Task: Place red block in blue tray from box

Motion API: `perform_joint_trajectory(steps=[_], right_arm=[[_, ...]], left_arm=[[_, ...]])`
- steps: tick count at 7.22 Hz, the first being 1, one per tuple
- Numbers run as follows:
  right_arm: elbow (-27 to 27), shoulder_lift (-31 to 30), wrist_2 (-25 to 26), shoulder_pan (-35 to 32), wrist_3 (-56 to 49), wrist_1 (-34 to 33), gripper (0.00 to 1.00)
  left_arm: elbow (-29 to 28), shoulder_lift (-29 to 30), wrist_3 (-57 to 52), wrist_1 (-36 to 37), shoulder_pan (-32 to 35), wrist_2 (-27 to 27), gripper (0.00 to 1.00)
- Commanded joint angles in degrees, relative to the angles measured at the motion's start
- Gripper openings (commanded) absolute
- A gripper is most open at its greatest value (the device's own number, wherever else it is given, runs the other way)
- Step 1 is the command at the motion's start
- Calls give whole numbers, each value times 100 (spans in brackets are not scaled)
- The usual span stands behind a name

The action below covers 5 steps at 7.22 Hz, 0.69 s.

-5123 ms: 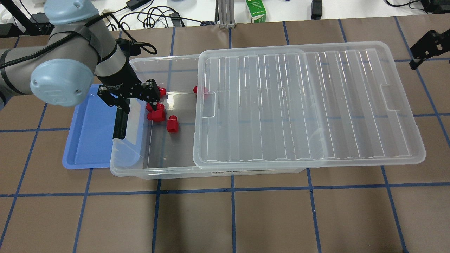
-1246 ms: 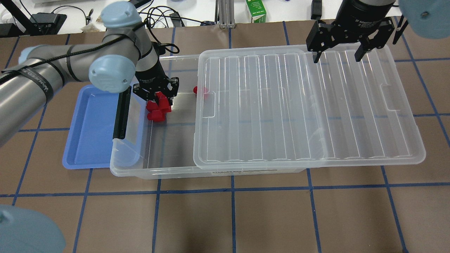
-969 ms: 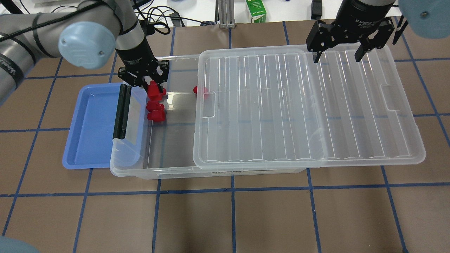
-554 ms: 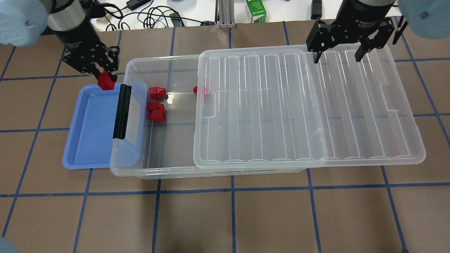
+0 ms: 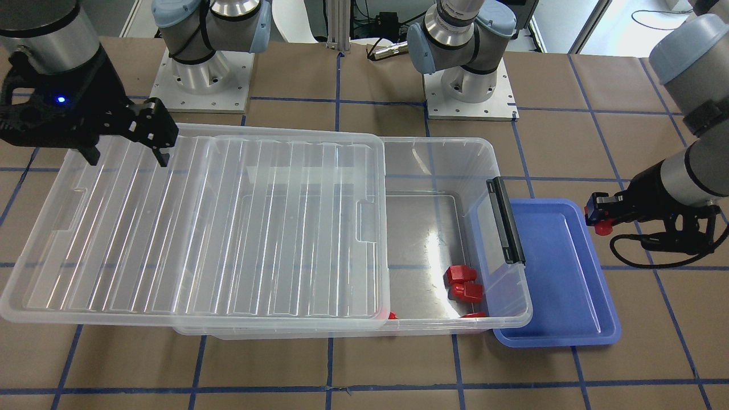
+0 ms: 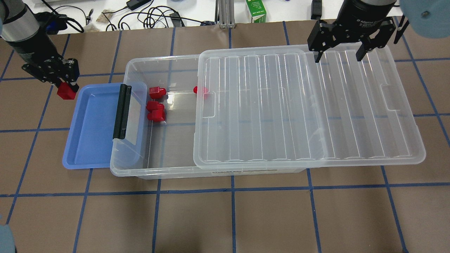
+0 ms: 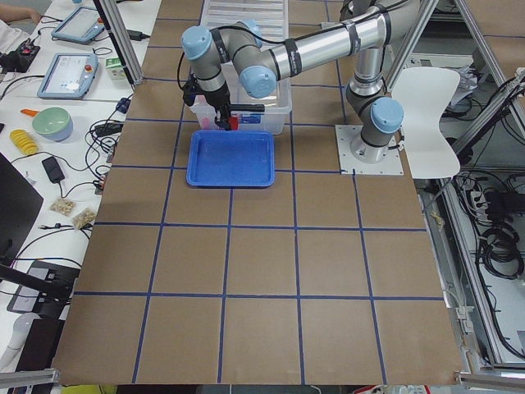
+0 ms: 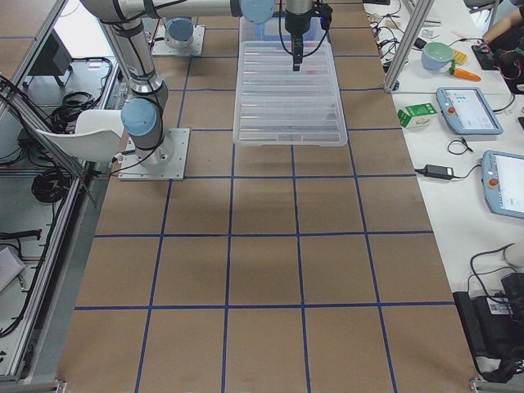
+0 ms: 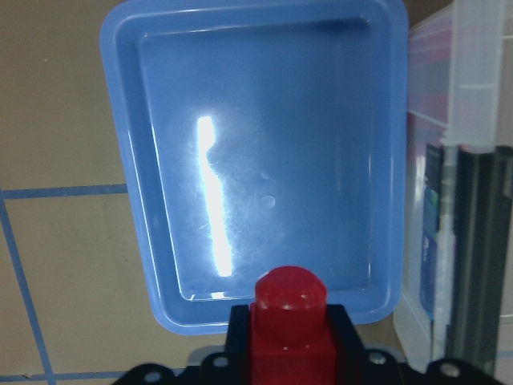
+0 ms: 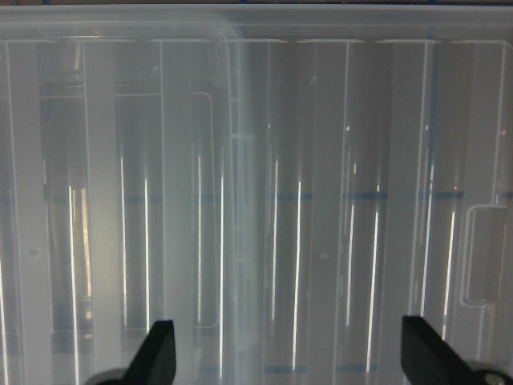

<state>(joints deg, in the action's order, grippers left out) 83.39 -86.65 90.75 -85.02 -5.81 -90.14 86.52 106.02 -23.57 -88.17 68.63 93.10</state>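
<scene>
Held block: a glossy red plastic block (image 6: pixel 66 92), squarish with a round stub, is clamped between the fingers of the left gripper (image 6: pixel 65 87). In the overhead view it is just outside the tray's 10 o'clock corner; the wrist view shows it by a short rim.
Tray: a shallow periwinkle-blue plastic tray (image 6: pixel 75 156) with rounded corners and a raised rim lies on the brown, blue-taped desk (image 6: pixel 246 218). A streak of glare crosses its smooth floor.
Box: the black latch bar (image 6: pixel 121 110) end of a large translucent clear plastic bin (image 6: pixel 130 169) overlaps the tray's 3 o'clock rim.
Box contents: three loose red blocks (image 6: pixel 156 105) cluster near the latch end. A fourth block (image 6: pixel 200 90) sits half under the lid's edge.
Lid: a ribbed clear lid (image 6: pixel 302 105) sits offset toward 3 o'clock, covering most of the bin.
Right gripper (image 6: pixel 337 58): its fingers are spread, gripping nothing, over the lid's 1 o'clock edge.
</scene>
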Motion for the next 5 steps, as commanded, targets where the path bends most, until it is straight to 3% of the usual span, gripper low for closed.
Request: perform_joint_trajectory(steps=[1, 3, 5], right_arm=[[54, -185, 13, 1070, -1789, 14, 100], [81, -212, 4, 2195, -2938, 40, 100], [221, -116, -65, 2945, -3198, -21, 100]], left_arm=[[627, 164, 1, 929, -51, -20, 0], [997, 453, 72, 1448, -42, -72, 0], [1016, 690, 494, 1565, -34, -275, 0]])
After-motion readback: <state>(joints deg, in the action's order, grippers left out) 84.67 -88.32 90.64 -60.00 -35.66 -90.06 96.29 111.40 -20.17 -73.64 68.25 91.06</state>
